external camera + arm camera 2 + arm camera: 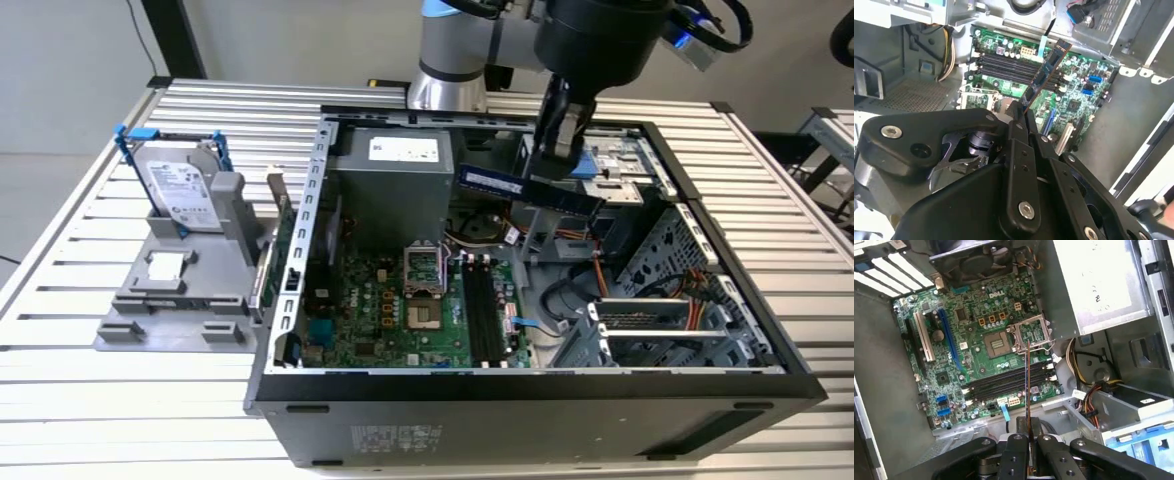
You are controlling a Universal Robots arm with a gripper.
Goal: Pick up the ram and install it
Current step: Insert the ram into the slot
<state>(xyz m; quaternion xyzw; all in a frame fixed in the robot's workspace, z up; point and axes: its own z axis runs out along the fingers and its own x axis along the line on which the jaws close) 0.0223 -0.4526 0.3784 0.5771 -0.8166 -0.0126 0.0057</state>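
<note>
Matte-black end effector point(550, 170) of mine pinches the thin, flat, chip-studded ram point(514, 186). It hangs over the open metal case point(534, 388), clear of the long black slots point(483, 312) on the green motherboard point(387, 310).

Power supply label point(404, 150), hard drive label point(187, 195) (print unreadable).

Silver ribbed aluminium-slat tabletop point(80, 400) spans most of the exterior view. Plain light-grey wall point(307, 35) behind it, with a black upright post point(176, 38) at the exterior view's left. Grey floor point(20, 200) past the tabletop edge. Second slatted metal surface point(830, 135) at the exterior view's right edge. Lighting even, shadows soft.
</note>
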